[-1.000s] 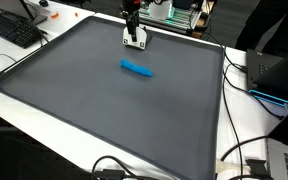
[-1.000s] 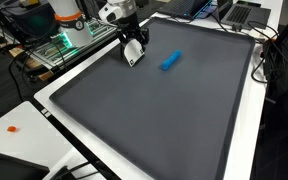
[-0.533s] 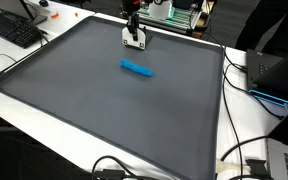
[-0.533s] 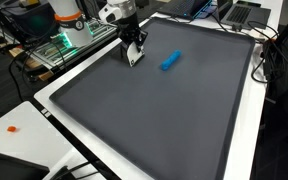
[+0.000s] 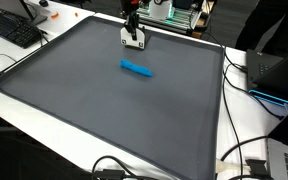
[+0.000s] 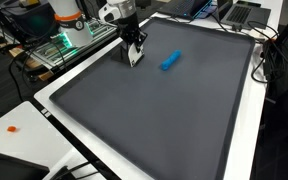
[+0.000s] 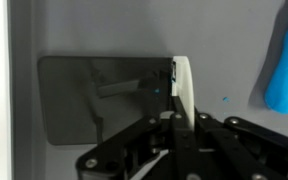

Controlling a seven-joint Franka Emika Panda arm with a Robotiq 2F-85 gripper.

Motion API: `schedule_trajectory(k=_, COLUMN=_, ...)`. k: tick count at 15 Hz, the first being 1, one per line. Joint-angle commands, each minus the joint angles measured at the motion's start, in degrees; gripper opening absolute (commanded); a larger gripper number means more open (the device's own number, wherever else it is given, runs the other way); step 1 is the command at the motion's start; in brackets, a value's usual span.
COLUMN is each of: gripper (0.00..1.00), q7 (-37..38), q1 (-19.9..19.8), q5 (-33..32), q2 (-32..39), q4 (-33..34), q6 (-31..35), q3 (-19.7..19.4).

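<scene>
My gripper (image 5: 134, 36) stands at the far edge of the dark grey mat (image 5: 104, 110), its fingers down near the surface (image 6: 133, 50). In the wrist view the jaws (image 7: 176, 112) are shut on a thin white flat piece (image 7: 183, 82), seen edge-on and standing upright between them. A blue oblong object (image 5: 137, 68) lies on the mat a short way from the gripper, apart from it. It also shows in an exterior view (image 6: 170, 61) and at the right edge of the wrist view (image 7: 284, 65).
The mat lies on a white table (image 6: 54, 100). A black keyboard (image 5: 14, 30) is beside one corner. Cables (image 5: 246, 95) and a laptop (image 5: 279, 75) crowd one side. Green-lit equipment (image 6: 69, 40) stands behind the arm. A small orange thing (image 6: 13, 128) lies on the table.
The jaws have closed from partly open onto the white flat piece. The arm and the blue object have stayed in place.
</scene>
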Motion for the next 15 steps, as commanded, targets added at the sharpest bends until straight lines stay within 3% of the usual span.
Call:
schedule_trajectory(k=1, gripper=0.01, q7=1.2, q1=0.0, q5=0.3, q2=-2.1, q4=1.5, q6=-6.2, q3=-1.2)
schedule_trajectory(k=7, gripper=0.01, q7=-4.3, q1=0.4, q5=0.5, q2=-5.5, q4=7.8, q6=-16.9, q3=-1.7)
schedule_trajectory(k=15, gripper=0.01, q7=-17.5, q1=1.8, q5=-2.6, q2=0.0, q4=22.9, q6=-37.9, q3=-0.4)
